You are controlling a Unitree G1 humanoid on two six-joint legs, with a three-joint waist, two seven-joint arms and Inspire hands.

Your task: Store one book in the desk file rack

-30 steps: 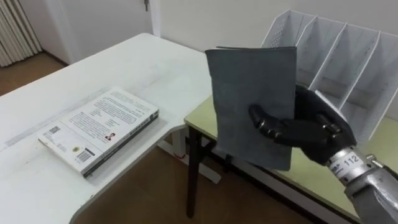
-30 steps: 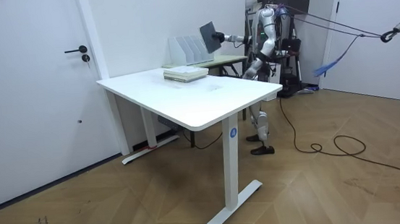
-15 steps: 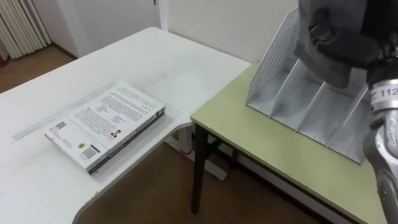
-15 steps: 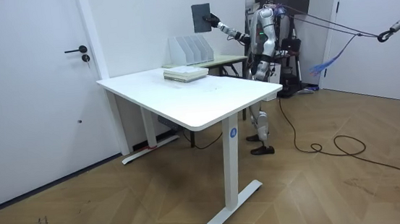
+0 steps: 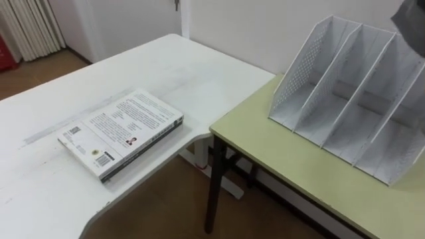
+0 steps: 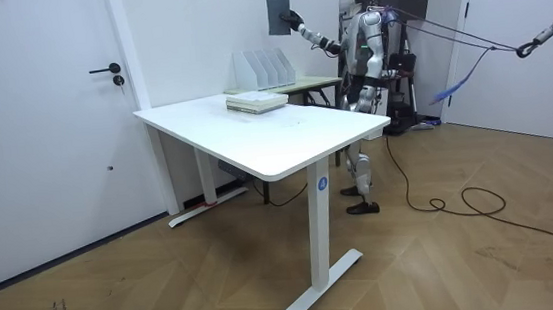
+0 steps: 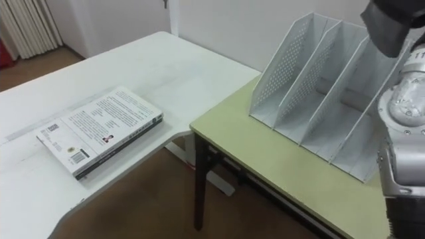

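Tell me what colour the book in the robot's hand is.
Dark grey, plain. The book in the right hand shows best in the room view.

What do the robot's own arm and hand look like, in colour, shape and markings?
The right forearm is a rounded casing of silver-grey metal, with a paler band where it meets the wrist. The right hand is black, much darker than the arm. In the room view the arm looks slim and silver, with darker parts at the joints.
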